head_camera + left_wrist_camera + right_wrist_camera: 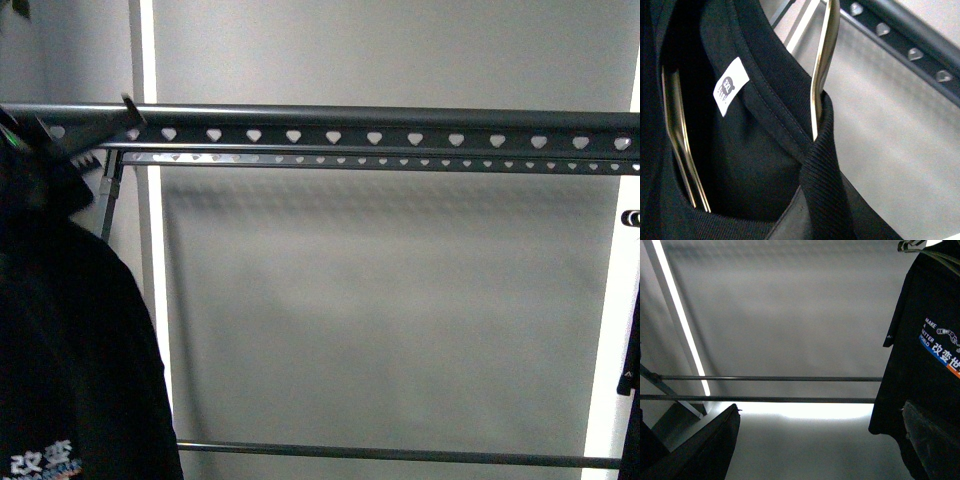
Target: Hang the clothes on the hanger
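Front view: the rack (pixel 380 137) runs its long rail level from left to right across the top, with a row of heart-shaped holes along it. The black T-shirt (pixel 70 340) hangs at the far left under the rail's left end. Its long axis is vertical, collar up and white lettering at the bottom. A second shirt (pixel 632 400) shows at the right edge.

Left wrist view: the T-shirt's (pixel 765 165) collar fills the picture, with a white label (pixel 731 86) inside it. A wire hanger (pixel 822 75) sits inside the collar, one limb rising toward the rack (pixel 912 37). I cannot tell how the left gripper's jaws stand.

Right wrist view: the second shirt (pixel 920 380) hangs straight down, printed side facing the camera. Two thin bars (pixel 770 378) cross level behind it. The right gripper (pixel 820 407) has its jaws spread wide with nothing between them.
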